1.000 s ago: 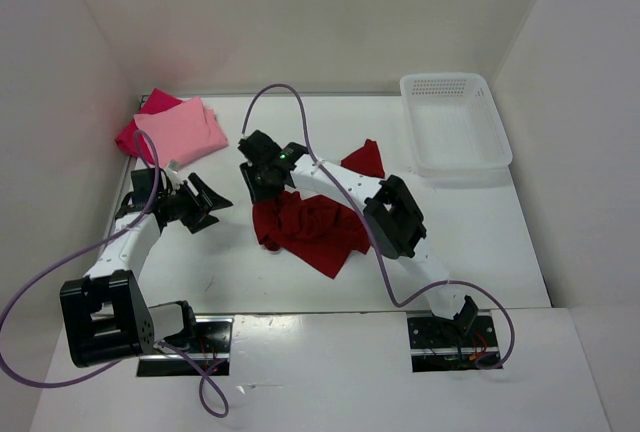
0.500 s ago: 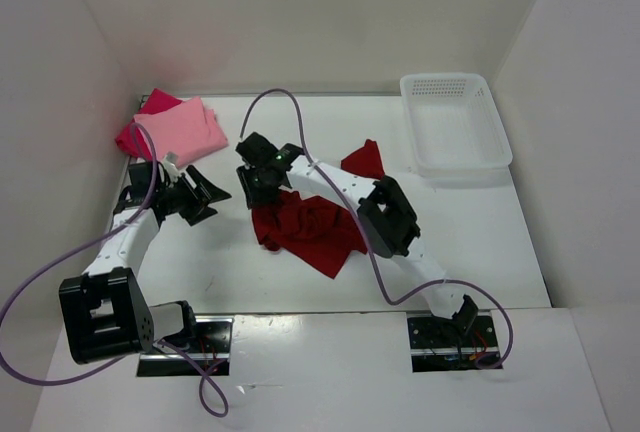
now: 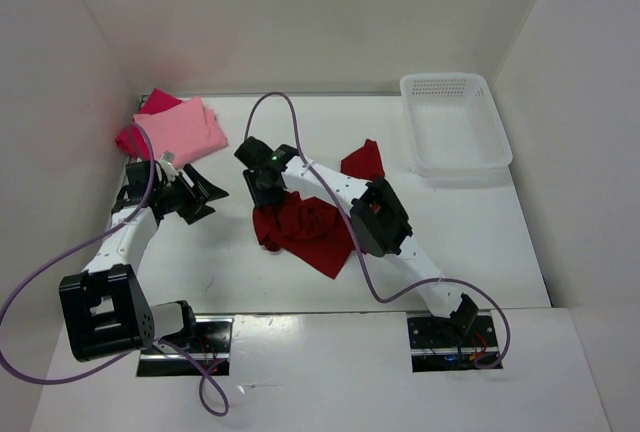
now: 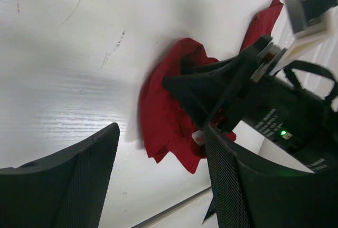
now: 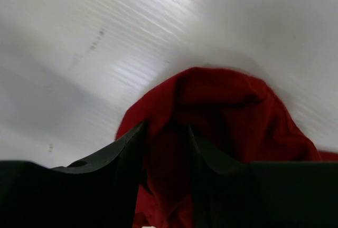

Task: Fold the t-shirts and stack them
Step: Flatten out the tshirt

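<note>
Part open around a raised ridge of the dark red shirt (image 5: 222,112) with the right gripper (image 5: 166,129), at the heap's far-left edge. Holding the left gripper (image 4: 161,133) wide apart and empty, near that heap, over the bare table (image 3: 220,252). Crumpled mid-table, well apart from the pale pink shirt (image 3: 185,127) folded atop the crimson-pink shirt (image 3: 128,140) in the far-left corner. Probably light and limp, quick to sag and bunch; better taken at hem corners or shoulder seams, both sides together, than mid-cloth
</note>
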